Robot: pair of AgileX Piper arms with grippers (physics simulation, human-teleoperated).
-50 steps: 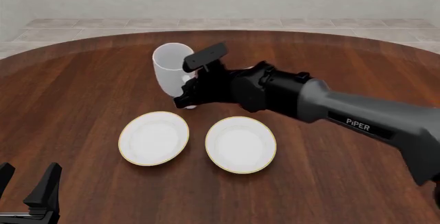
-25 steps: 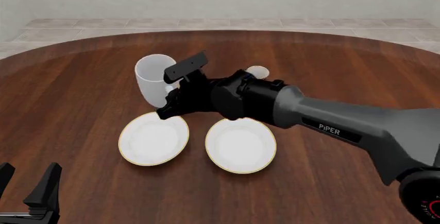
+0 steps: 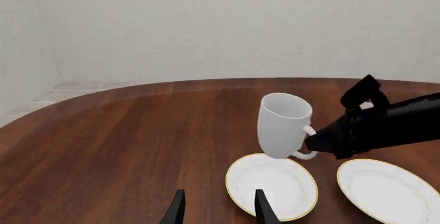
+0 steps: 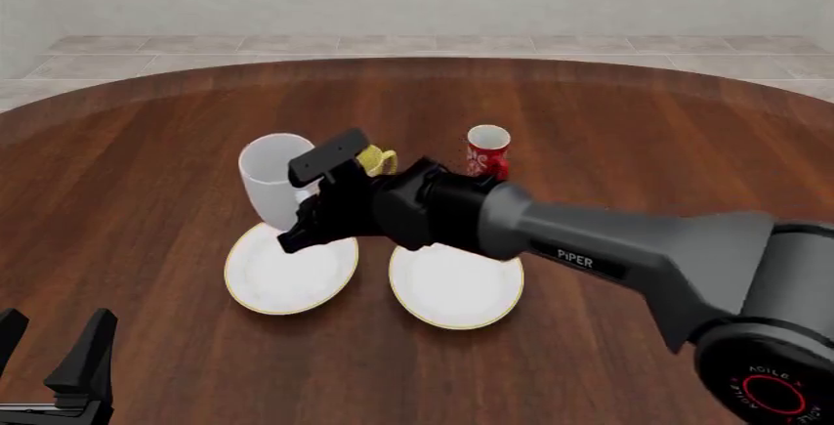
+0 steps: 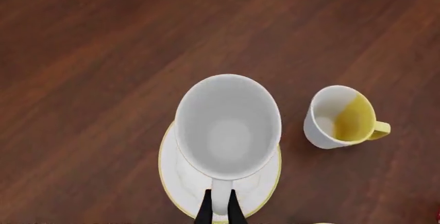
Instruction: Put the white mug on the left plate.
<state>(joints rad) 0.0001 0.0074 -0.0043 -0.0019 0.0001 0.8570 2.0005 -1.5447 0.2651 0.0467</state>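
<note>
The white mug (image 4: 269,189) hangs upright, slightly tilted, just above the far edge of the left plate (image 4: 280,283). My right gripper (image 4: 297,235) is shut on the mug's loop handle from the right. In the right wrist view the fingers (image 5: 206,212) pinch the handle below the mug (image 5: 228,126), with the plate's rim (image 5: 167,170) under it. The left wrist view shows the mug (image 3: 282,126), the plate (image 3: 271,189) and my right gripper (image 3: 320,141). My left gripper (image 4: 55,364) is open and empty at the near left, and also shows in its own view (image 3: 218,211).
The look-alike right plate (image 4: 456,283) lies beside the left one. A small white mug with yellow handle and inside (image 4: 375,159) and a red patterned mug (image 4: 487,151) stand behind my right arm. The yellow mug (image 5: 340,117) stands close to the held mug.
My right gripper has carried the white mug toward the near left and lower, from behind the plates to over the left plate's far edge. The left gripper has not moved.
</note>
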